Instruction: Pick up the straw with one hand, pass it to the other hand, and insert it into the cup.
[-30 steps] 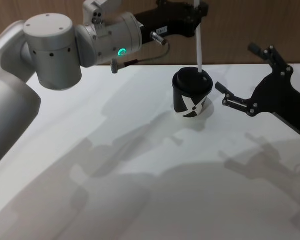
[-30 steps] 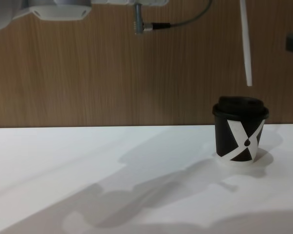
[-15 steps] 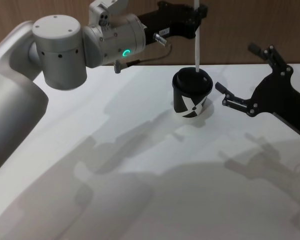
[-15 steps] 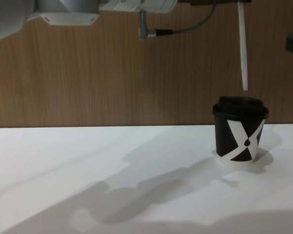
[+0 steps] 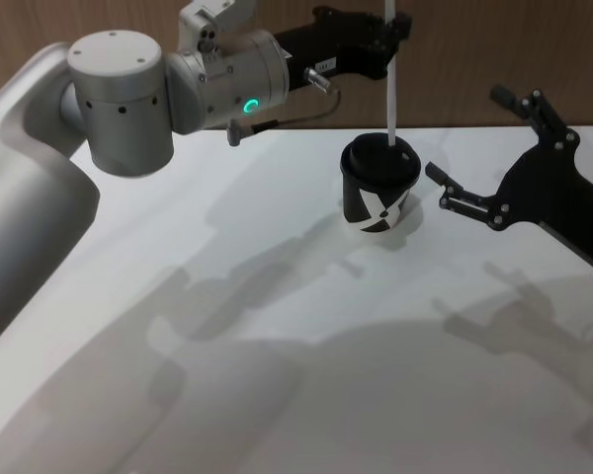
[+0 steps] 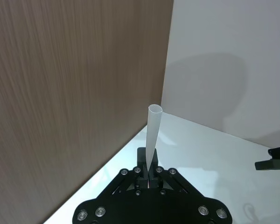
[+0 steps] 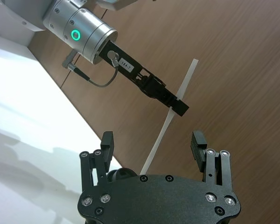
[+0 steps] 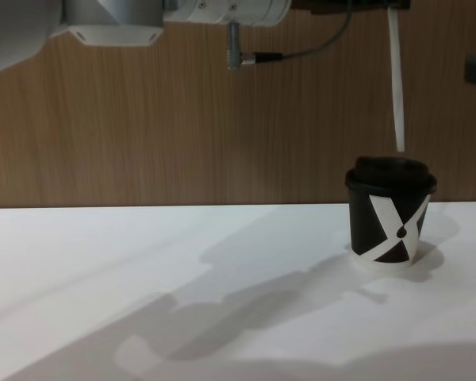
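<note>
- Brings the thin, straight white straw (image 8: 396,79) lower than a second ago and slightly toward the robot's left, down to just above the small black paper cup with the white X pattern and black domed lid (image 8: 390,218), without touching it yet.
- Grips that straw upright, above its middle, in the black left pincer (image 5: 393,22), clamped tight on the tube high over the cup, toward the back of the white bench (image 5: 277,375).
- Leaves the black right pincer (image 5: 465,131) spread wide and empty, just beside the cup on its right.
- Could miss the lid's opening, too small to make out, and jab the dome instead.
- Could then bend the thin tube, push it up through the pinch, or tip the light cup over.
- Calls for a slow, straight descent.
</note>
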Motion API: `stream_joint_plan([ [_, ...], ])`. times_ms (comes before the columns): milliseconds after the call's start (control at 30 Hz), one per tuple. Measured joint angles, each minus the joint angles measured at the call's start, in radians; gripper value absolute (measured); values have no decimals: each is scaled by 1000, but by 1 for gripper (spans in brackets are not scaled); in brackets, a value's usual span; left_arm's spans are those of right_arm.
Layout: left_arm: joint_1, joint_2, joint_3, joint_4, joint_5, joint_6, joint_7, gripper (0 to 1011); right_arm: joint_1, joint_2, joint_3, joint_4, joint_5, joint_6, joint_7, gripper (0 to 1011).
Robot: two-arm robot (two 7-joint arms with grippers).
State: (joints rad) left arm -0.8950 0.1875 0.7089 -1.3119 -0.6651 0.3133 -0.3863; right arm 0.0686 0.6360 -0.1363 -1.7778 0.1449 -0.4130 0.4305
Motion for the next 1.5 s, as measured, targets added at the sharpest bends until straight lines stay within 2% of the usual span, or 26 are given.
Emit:
stream_joint_plan([
  [1500,-21,-56,1,113,42,-31,-68,7,0,0,0,0,0,0,0,1001],
])
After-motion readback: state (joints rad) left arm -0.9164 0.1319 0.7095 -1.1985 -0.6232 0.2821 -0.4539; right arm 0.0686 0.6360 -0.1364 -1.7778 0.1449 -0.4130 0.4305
